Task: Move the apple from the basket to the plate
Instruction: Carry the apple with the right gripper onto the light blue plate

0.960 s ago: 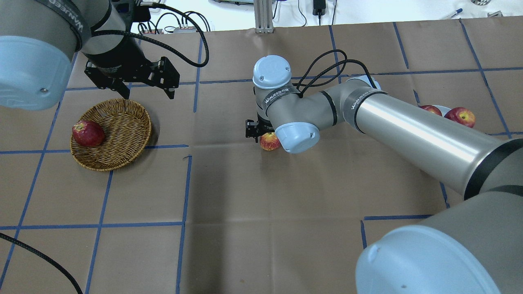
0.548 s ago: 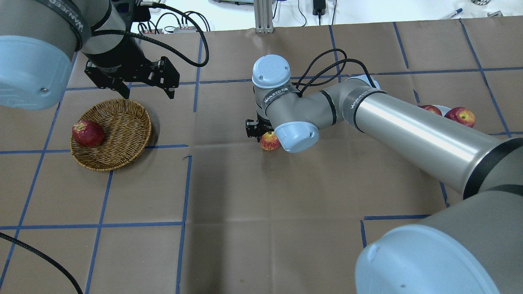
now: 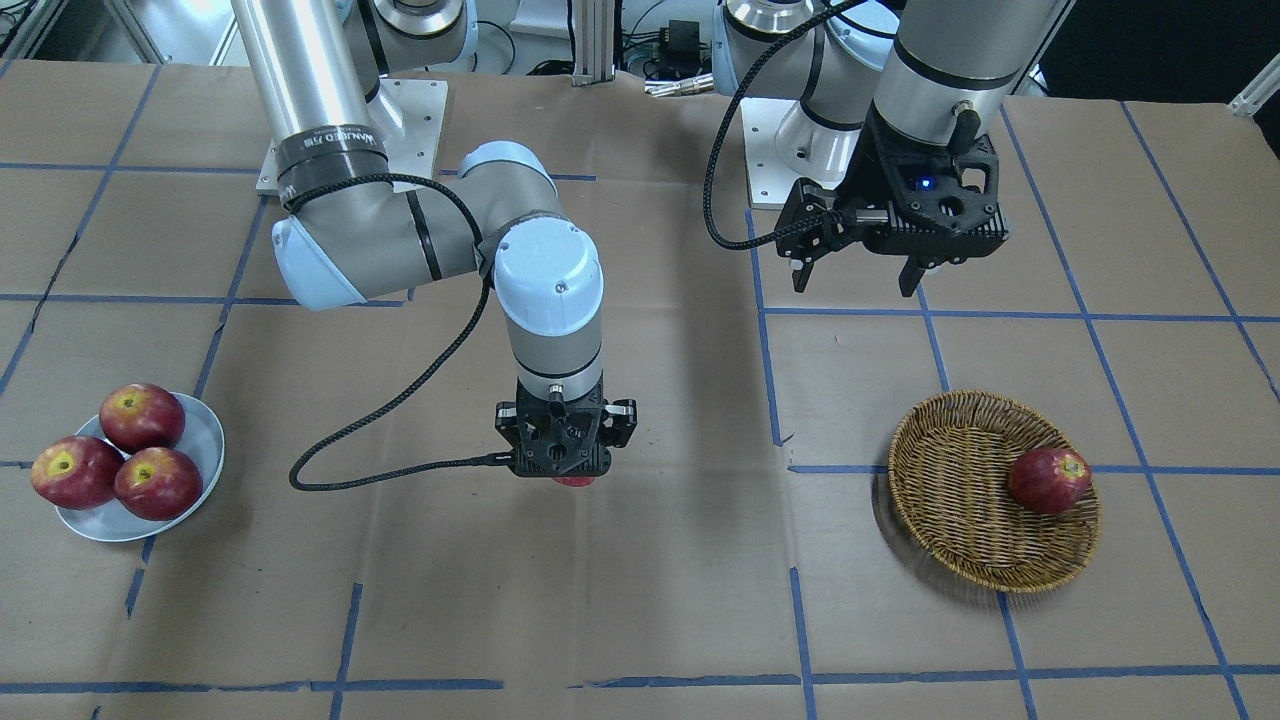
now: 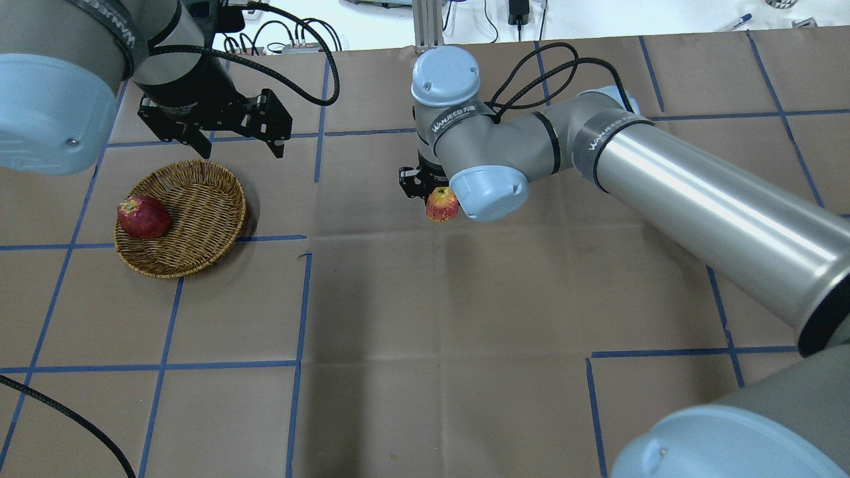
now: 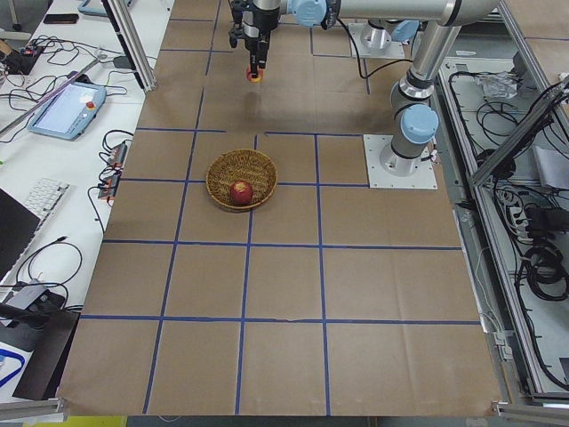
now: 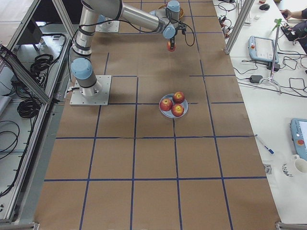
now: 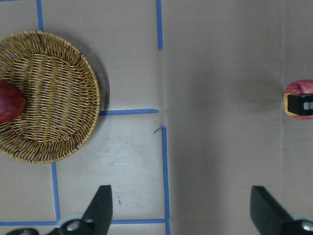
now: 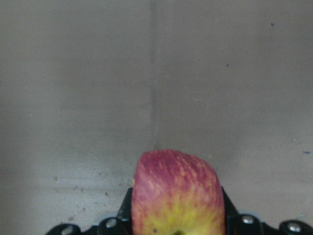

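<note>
My right gripper (image 4: 437, 199) is shut on the apple (image 4: 442, 204), light red with yellow streaks, and holds it above mid-table. The apple fills the bottom of the right wrist view (image 8: 177, 196); in the front view only a sliver (image 3: 574, 481) shows under the gripper (image 3: 566, 472). The wicker basket (image 4: 199, 219) sits on the robot's left. My left gripper (image 4: 239, 151) hangs open and empty above bare table, nearer the robot than the basket. The white-grey plate (image 3: 207, 440) lies on the robot's right; in the overhead view my right arm hides it.
A dark red apple (image 4: 143, 217) lies in the basket against its left wall. Three dark red apples (image 3: 140, 415) crowd the plate. Brown paper with blue tape lines covers the table (image 4: 425, 318).
My right gripper has lifted the apple off the table and carried it slightly farther from the robot. The left arm has barely moved.
</note>
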Controlling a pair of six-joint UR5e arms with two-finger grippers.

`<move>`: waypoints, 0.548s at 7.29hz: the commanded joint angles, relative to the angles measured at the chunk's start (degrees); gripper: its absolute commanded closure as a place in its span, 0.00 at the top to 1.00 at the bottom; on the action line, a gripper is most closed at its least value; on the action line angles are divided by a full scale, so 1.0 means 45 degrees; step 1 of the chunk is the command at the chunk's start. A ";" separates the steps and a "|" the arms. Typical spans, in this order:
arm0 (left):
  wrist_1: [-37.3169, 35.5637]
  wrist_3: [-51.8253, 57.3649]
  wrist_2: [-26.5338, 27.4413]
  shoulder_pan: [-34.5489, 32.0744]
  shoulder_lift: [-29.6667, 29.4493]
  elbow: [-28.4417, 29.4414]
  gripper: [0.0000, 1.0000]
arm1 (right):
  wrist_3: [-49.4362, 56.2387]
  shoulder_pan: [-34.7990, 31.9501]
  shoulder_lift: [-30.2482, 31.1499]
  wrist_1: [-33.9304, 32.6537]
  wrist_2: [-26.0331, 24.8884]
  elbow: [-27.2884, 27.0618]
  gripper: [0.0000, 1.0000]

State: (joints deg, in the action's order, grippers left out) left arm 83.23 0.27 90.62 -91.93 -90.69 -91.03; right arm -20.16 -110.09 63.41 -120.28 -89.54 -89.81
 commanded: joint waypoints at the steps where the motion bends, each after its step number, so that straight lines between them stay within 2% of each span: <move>1: 0.0001 0.0000 -0.0020 0.0000 -0.0002 -0.0044 0.99 | 0.0201 0.1097 0.1446 0.2713 -0.0025 0.1067 0.54; 4: -0.0058 0.0019 -0.0020 0.0000 -0.0002 -0.0122 0.99 | 0.3649 0.5077 0.3326 0.4811 -0.0005 0.1012 0.55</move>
State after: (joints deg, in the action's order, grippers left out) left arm 83.04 0.28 90.53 -91.90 -90.70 -91.48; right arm -10.26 -94.59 75.48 -102.03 -89.57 -85.32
